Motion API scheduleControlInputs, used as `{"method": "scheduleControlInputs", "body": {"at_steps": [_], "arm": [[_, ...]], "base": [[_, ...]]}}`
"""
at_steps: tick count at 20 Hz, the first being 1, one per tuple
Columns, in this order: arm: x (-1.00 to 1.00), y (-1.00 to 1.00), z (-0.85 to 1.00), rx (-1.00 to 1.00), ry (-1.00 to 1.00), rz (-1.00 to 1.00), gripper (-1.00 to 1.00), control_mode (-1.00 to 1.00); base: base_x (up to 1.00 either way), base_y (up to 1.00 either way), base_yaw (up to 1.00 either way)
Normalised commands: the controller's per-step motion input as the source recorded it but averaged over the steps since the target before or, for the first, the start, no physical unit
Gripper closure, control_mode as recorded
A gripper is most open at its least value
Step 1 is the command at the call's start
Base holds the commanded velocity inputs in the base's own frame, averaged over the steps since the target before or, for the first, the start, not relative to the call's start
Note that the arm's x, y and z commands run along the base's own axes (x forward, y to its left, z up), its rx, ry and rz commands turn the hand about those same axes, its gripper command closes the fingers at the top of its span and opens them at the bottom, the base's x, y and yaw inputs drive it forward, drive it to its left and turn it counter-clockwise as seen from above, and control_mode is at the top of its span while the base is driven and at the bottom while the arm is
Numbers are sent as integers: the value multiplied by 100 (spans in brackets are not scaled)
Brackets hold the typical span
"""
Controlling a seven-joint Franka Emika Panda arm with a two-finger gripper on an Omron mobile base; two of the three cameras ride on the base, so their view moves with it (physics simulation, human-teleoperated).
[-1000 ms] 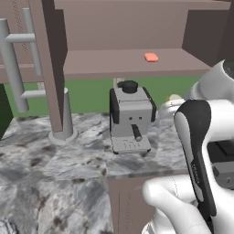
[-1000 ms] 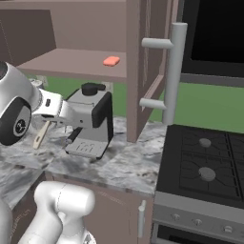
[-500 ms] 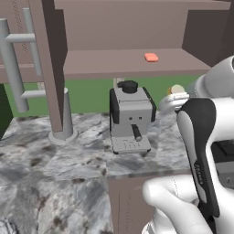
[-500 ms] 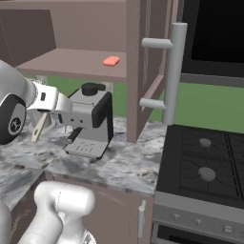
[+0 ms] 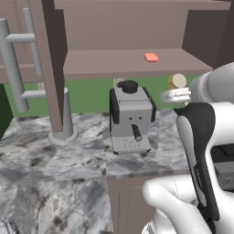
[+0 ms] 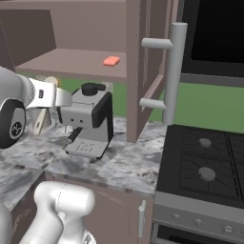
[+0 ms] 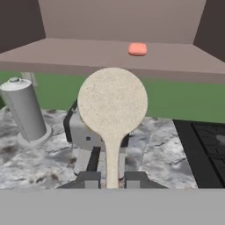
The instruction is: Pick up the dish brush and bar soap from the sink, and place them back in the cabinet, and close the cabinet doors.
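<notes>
Dish brush (image 7: 112, 110) is pinched by its thin handle between your gripper's (image 7: 112, 179) narrow-set jaws, with the long axis running straight out along the fingers and the rounded head leading. In the hand view the head points toward 12 o'clock, and the open cabinet (image 7: 79, 55) shelf lies beyond and above it. Bar soap (image 7: 137, 48) sits on that shelf at about 1 o'clock from the brush head, well apart. Coffee machine (image 5: 130, 119) stands on the counter below the shelf. Judged next: you carry the brush up and forward, head first, onto bare shelf beside the soap.
</notes>
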Motion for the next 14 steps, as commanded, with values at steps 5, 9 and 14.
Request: {"method": "scheduleControlInputs", "body": {"at_steps": [5, 9, 14], "arm": [[34, 5, 39, 0, -1, 0, 100, -100], [50, 14, 30, 0, 0, 0, 100, -100], [56, 16, 15, 0, -1, 0, 100, -100]], "base": [[0, 0, 0], [0, 0, 0], [0, 0, 0]]}}
